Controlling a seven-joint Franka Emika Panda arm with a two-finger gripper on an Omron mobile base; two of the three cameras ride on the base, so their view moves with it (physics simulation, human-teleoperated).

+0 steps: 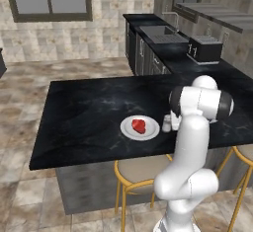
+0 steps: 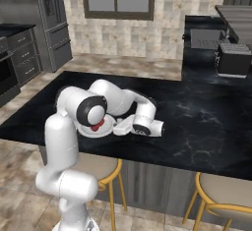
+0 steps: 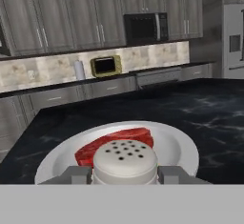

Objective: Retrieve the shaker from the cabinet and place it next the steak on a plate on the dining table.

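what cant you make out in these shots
- Shaker base, hand view: cut off at the bottom, so whether it rests on the dining table is unclear.
- Gripper, left base view: behind the arm.
- Plate, right base view: mostly behind the arm.

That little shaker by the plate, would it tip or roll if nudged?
The shaker looks taller than it is wide, so it could tip if nudged. Being round with a domed cap, it would likely roll if knocked over. The claw is shut on it, so its smooth sides seem grippable.
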